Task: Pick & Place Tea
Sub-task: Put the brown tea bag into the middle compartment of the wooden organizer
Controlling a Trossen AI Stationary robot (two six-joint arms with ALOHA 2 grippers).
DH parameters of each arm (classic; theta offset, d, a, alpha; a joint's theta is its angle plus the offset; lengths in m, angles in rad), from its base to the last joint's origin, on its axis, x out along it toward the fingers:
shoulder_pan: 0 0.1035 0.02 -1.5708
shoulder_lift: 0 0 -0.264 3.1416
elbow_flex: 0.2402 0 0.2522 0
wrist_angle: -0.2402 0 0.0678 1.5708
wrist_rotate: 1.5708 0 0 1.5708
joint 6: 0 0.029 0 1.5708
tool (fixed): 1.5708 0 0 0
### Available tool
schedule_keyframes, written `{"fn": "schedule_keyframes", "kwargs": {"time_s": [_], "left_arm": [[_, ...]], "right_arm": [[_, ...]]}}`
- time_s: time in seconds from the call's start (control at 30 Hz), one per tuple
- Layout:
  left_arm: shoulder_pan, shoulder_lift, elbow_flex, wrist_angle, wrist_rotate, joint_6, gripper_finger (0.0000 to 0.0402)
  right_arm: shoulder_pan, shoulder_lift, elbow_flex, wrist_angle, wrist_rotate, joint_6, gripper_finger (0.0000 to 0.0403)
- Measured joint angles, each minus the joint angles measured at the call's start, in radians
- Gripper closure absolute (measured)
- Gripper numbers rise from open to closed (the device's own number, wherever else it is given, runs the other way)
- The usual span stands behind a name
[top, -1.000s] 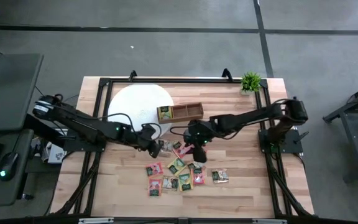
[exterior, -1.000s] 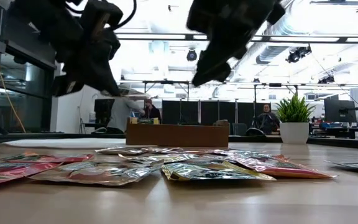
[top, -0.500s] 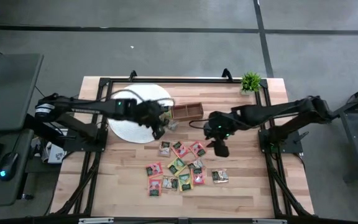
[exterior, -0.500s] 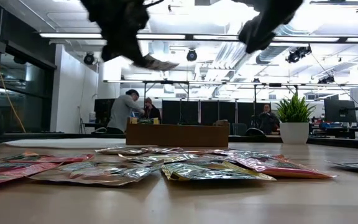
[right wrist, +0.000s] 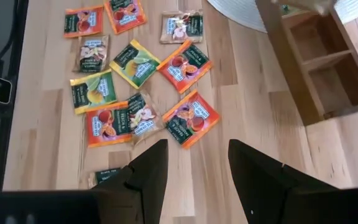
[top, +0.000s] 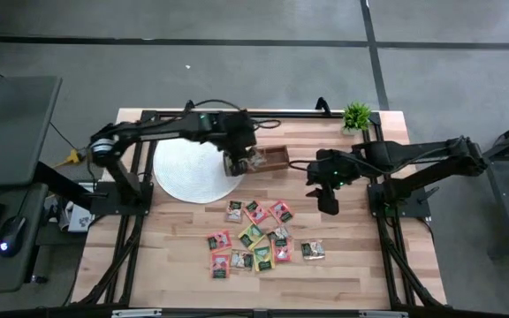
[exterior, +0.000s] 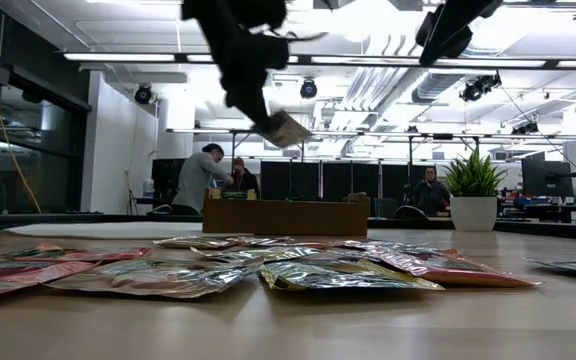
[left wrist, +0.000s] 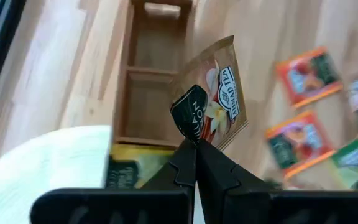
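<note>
Tea packet (left wrist: pixel 213 102) hangs tilted from left hand (left wrist: pixel 194 146), over tray (left wrist: pixel 148 93)

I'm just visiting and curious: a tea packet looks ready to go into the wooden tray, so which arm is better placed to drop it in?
The left. Its left gripper is shut on a brown tea packet right above the wooden tray. The right gripper hangs open and empty, off to the tray's side.

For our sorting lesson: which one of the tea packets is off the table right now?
The tan packet pinched in the left pincer, held in the air above the wooden tray. All other packets lie on the table or in the tray.
</note>
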Motion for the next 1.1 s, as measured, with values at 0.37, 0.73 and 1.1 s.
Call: {"fn": "schedule_keyframes", "kwargs": {"time_s": [0.37,0.73,1.1], "left_arm": [[0.009,0.302,0.380,-0.314,-0.228,0.277,0.0401],[0.004,0.396,0.443,-0.340,-0.350,0.328,0.0401],[-0.001,0.435,0.442,-0.344,-0.366,0.372,0.0401]], "right_arm": [[0.001,0.000,0.000,-0.058,-0.001,0.067,0.0238],[0.001,0.000,0.000,-0.139,-0.001,0.106,0.0238],[0.001,0.000,0.000,-0.144,-0.001,0.106,0.0238]]}}
